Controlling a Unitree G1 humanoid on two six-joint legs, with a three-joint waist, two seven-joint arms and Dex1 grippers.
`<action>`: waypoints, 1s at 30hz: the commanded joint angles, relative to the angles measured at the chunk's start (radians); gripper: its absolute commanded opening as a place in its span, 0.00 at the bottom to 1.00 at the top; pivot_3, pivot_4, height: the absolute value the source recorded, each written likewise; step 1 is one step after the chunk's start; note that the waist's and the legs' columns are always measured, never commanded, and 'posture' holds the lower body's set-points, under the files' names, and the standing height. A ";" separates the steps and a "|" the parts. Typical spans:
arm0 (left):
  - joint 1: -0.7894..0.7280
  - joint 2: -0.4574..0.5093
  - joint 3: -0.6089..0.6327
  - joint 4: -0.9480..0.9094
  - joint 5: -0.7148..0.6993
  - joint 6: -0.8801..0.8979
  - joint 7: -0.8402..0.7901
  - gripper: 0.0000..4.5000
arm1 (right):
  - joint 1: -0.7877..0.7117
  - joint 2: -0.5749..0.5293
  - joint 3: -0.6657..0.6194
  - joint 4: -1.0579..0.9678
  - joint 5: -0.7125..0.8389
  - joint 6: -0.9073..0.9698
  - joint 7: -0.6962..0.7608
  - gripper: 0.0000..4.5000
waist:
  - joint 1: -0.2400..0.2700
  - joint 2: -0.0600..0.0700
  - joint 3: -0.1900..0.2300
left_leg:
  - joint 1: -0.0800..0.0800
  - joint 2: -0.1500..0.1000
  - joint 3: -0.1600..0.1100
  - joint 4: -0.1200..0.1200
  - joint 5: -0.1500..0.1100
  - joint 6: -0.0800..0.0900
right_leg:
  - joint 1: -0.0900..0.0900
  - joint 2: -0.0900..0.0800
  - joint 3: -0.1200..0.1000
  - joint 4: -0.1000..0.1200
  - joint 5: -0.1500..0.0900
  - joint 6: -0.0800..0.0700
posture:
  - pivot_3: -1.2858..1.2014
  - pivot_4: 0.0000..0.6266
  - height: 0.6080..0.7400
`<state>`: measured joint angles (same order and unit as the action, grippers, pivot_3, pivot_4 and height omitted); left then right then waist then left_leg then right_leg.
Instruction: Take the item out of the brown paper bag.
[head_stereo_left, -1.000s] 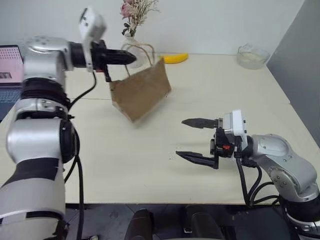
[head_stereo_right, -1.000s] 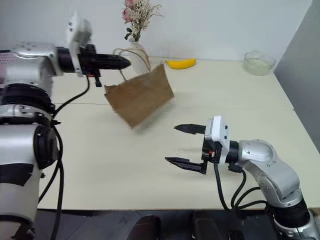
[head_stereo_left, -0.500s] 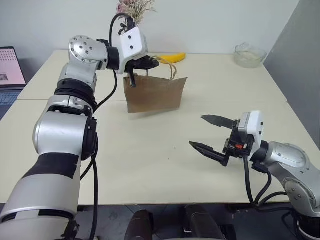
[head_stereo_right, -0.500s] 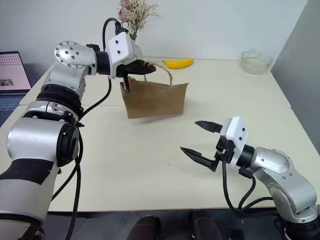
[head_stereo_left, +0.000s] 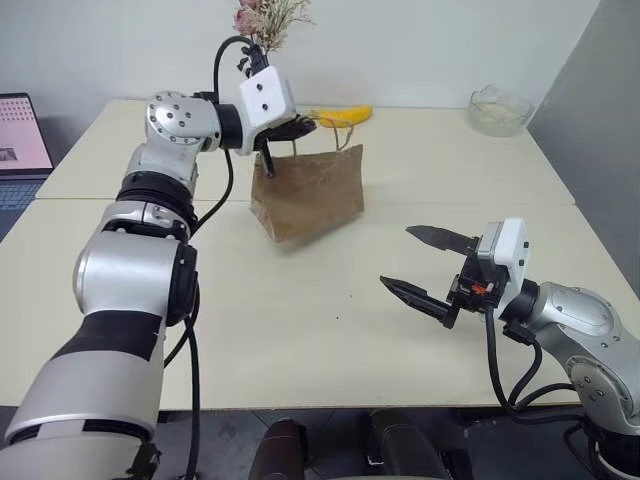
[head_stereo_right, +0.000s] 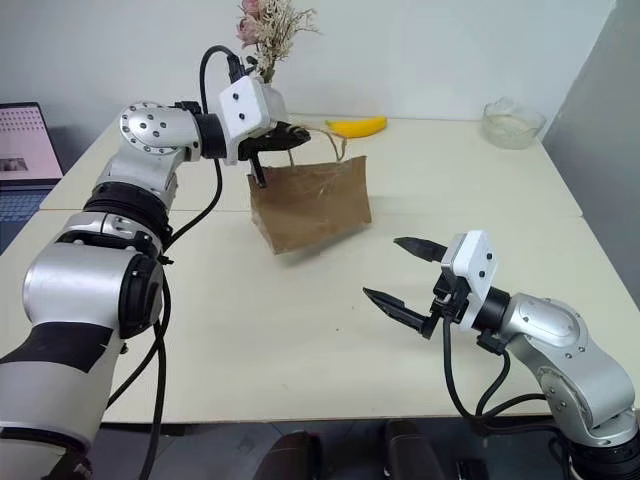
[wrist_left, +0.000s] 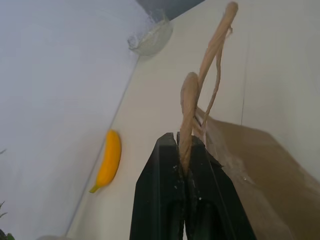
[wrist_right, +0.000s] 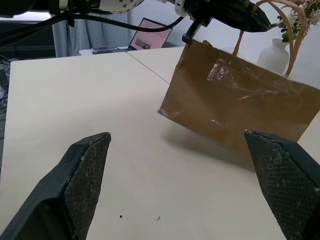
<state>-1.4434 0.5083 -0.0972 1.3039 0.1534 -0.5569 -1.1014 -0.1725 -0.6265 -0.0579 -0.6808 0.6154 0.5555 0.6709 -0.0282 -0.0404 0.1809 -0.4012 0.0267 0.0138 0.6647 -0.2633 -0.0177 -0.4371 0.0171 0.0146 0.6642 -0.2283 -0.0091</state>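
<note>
1. One bag (head_stereo_left: 308, 192), hung tilted just above the bench (head_stereo_left: 300, 300) by a handle (wrist_left: 189, 107); item unseen, presumably inside.
2. Left fingers (wrist_left: 182, 165) pressed together, pinching that handle.
3. Right gripper (head_stereo_left: 424, 263) near the bench's front, fingers spread wide, well apart from the bag.
4. Step in hand: lowering the bag to the bench; next likely calls for reaching in or emptying it.
5. Against a second ago: bag brought rightward, tilted differently.
</note>
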 joint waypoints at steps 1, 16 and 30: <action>0.004 -0.009 0.020 -0.043 -0.025 -0.073 -0.024 0.01 | 0.004 -0.012 -0.018 -0.015 0.000 -0.013 0.003 1.00 | 0.000 0.000 0.000 | 0.000 0.000 0.000 0.000 0.000 0.000 | 0.000 0.000 0.000 0.000 0.000 0.000 | 0.52 0.24 1.00; 0.037 -0.024 -0.041 -0.030 0.068 -0.347 0.102 0.01 | 0.026 -0.040 -0.036 -0.028 -0.002 -0.011 0.000 1.00 | 0.000 0.000 0.000 | 0.001 0.000 0.000 0.001 0.000 0.000 | 0.001 0.000 0.001 0.001 0.000 0.001 | 0.52 0.24 1.00; 0.088 0.008 -0.105 -0.003 0.194 -0.358 0.275 0.01 | 0.023 -0.043 -0.013 -0.035 -0.001 0.004 -0.021 1.00 | 0.000 0.000 0.000 | 0.001 0.000 0.000 0.001 0.000 0.000 | 0.001 0.000 0.001 0.002 0.001 0.001 | 0.52 0.24 1.00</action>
<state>-1.3431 0.4996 -0.1955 1.3073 0.3414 -0.9031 -0.8559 -0.1426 -0.6598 -0.0582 -0.6805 0.6102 0.5593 0.6526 -0.0281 -0.0407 0.1807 -0.3999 0.0269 0.0142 0.6661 -0.2631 -0.0176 -0.4361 0.0171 0.0155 0.6660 -0.2275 -0.0081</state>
